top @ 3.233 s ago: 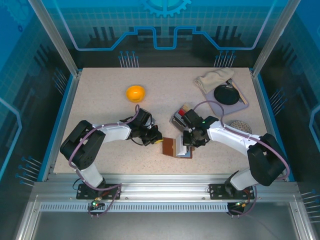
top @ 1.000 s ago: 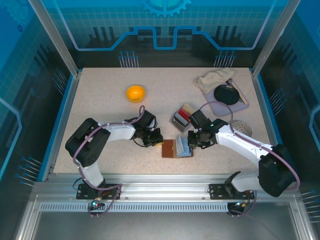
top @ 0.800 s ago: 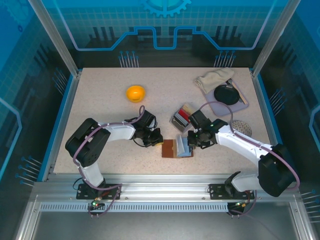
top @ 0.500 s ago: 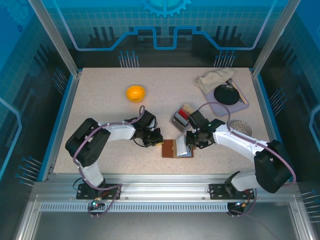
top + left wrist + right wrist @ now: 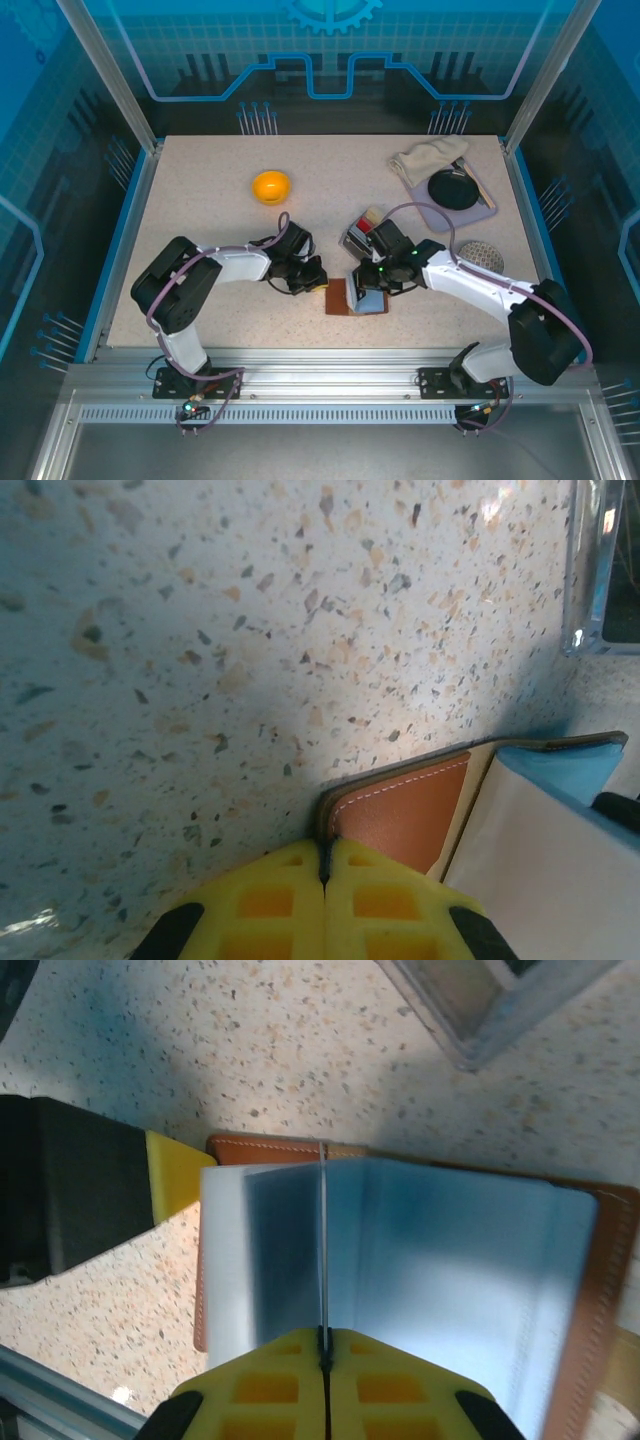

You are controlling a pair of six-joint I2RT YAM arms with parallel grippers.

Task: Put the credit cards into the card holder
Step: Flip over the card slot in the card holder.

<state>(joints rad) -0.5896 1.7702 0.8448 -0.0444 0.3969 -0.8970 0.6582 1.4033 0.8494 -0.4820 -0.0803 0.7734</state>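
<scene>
Above the card holder [image 5: 338, 297], right jaws now farther left

Bright overhead light, soft shadows; wrist views slightly blurred up close.

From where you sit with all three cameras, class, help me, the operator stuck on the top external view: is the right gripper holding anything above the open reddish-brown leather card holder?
Observer: Yes. The right wrist view shows the right gripper shut on a thin pale sheet standing edge-on over the card holder's grey-blue pockets. Card or sleeve, I cannot tell.
Operator: And the other arm?
Observer: The left wrist view shows the left gripper shut on the card holder's leather edge, beside a rounded corner.
</scene>
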